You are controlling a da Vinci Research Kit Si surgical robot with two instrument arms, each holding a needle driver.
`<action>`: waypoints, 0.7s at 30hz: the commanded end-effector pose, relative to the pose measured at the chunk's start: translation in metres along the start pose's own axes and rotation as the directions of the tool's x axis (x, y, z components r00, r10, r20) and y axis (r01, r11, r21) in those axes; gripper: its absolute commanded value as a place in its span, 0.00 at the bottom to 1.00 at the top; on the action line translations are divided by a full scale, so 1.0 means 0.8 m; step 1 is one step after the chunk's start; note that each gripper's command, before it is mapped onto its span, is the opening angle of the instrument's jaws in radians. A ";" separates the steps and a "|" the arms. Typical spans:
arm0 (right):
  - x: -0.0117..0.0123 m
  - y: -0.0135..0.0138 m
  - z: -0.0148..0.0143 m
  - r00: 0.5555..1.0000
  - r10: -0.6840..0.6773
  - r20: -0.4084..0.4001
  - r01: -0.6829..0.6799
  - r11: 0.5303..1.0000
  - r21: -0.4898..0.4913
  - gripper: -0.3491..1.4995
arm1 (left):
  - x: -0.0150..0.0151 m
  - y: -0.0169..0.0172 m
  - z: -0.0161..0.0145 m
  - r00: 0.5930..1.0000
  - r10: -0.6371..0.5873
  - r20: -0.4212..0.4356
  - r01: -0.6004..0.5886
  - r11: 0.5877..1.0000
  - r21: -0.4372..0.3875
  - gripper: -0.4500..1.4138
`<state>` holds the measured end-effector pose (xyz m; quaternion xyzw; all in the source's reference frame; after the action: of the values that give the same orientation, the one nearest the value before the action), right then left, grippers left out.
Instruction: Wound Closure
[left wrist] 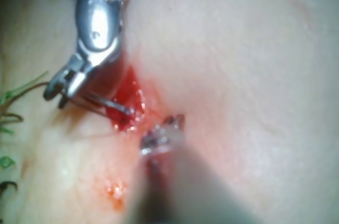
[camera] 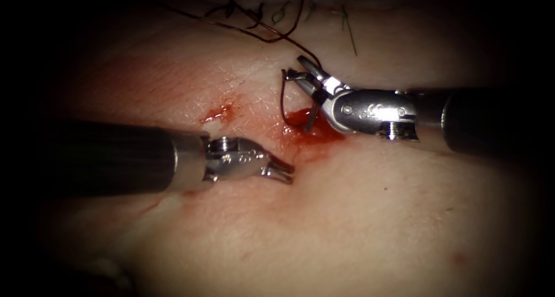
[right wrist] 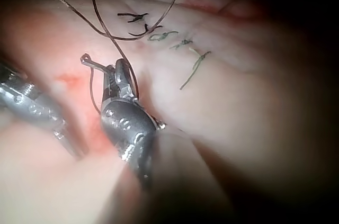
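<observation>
Endoscope view: the right tool (camera: 306,77) is reached in from the right, and the needle (camera: 283,97) is held near its thread end, its curve hung down to the red fluid (camera: 309,126) at the cut. The left tool (camera: 280,171) is laid low on the tissue (camera: 358,216), jaws nearly closed, nothing held. Dark thread (right wrist: 106,28) and old stitches (right wrist: 159,36) are seen in the right wrist view.

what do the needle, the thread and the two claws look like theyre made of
Needle: thin dark curved wire, likely steel; the right claw holds it near its thread end, its tip at the red fluid in the cut.
Thread: dark, matte, limp strand, probably a suture fibre.
Both claws, including the left claw, which holds nothing: bright polished metal with sharp highlights.
</observation>
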<state>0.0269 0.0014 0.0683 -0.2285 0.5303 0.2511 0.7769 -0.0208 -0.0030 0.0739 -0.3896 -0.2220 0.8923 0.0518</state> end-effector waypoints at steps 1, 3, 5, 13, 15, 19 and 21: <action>-0.0007 -0.0008 0.0003 1.000 0.019 -0.002 -0.019 1.000 -0.005 0.00 | -0.0004 0.0001 0.0013 1.000 -0.004 -0.003 0.004 1.000 -0.003 0.32; -0.0008 -0.0008 0.0002 0.999 0.054 0.005 -0.054 0.998 -0.013 0.00 | -0.0010 0.0003 0.0015 1.000 -0.009 -0.008 0.009 1.000 -0.002 0.32; -0.0008 -0.0010 0.0001 0.998 0.059 0.010 -0.058 0.998 -0.023 0.00 | -0.0013 0.0004 0.0013 1.000 -0.012 -0.014 0.012 1.000 -0.003 0.32; -0.0023 -0.0020 0.0000 0.993 0.117 0.031 -0.116 0.992 -0.044 0.00 | -0.0021 -0.0002 0.0003 0.999 -0.018 -0.029 0.018 1.000 -0.007 0.32; -0.0026 -0.0021 0.0000 0.991 0.132 0.033 -0.131 0.990 -0.043 0.00 | -0.0022 -0.0002 0.0002 0.999 -0.023 -0.032 0.023 1.000 -0.008 0.32; -0.0026 -0.0024 -0.0001 0.983 0.177 0.041 -0.175 0.984 -0.040 0.00 | -0.0025 0.0001 -0.0001 0.999 -0.021 -0.032 0.021 1.000 -0.007 0.32; -0.0025 -0.0025 -0.0002 0.975 0.218 0.041 -0.216 0.976 -0.042 0.00 | -0.0025 0.0002 -0.0001 0.999 -0.026 -0.035 0.026 1.000 -0.007 0.32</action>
<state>0.0267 0.0000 0.0697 -0.1752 0.5297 0.3554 0.7499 -0.0187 -0.0032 0.0746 -0.4030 -0.2266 0.8843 0.0659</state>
